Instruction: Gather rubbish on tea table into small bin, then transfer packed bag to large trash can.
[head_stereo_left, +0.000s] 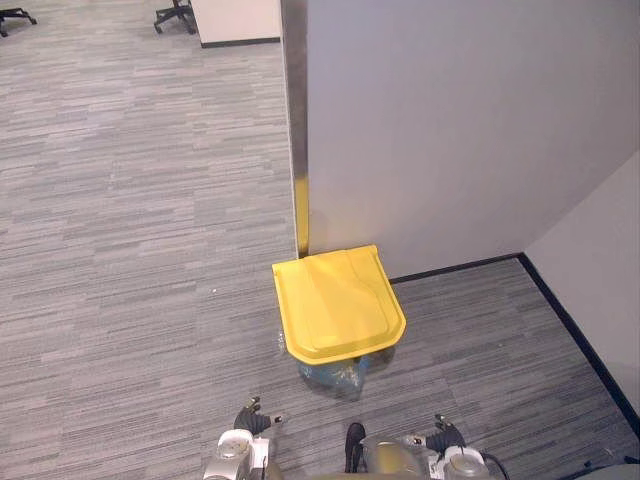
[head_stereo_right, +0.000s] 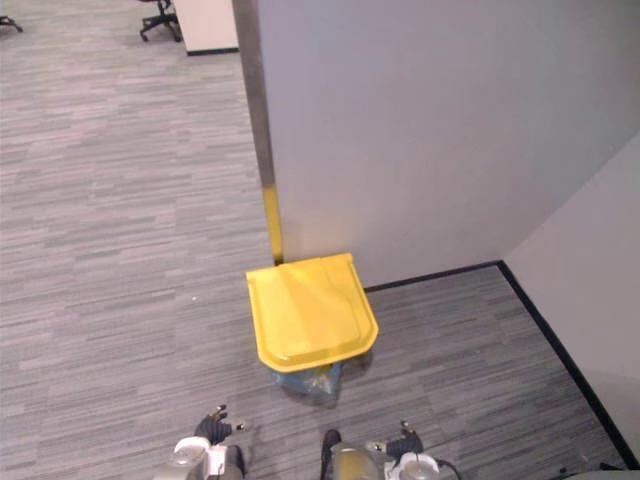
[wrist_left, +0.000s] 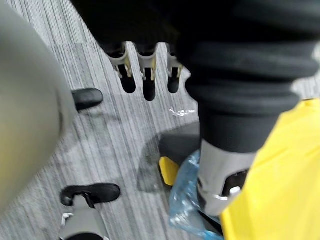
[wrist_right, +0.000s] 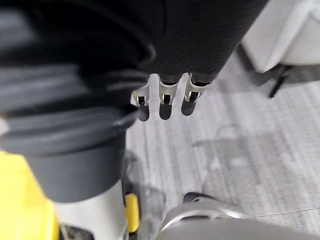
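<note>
The yellow-lidded large trash can (head_stereo_left: 340, 305), a blue bag (head_stereo_left: 335, 372) showing under its near edge, stood straight ahead, about midway between the left hand (wrist_left: 145, 64) and the right hand (wrist_right: 163, 95), both hanging empty with fingers relaxed.

Yellow-lidded trash can (head_stereo_left: 338, 305) stands shut, blue bag (head_stereo_left: 335, 373) showing under its lid.

No readable text or label, even on the yellow lid (head_stereo_left: 338, 303)
</note>
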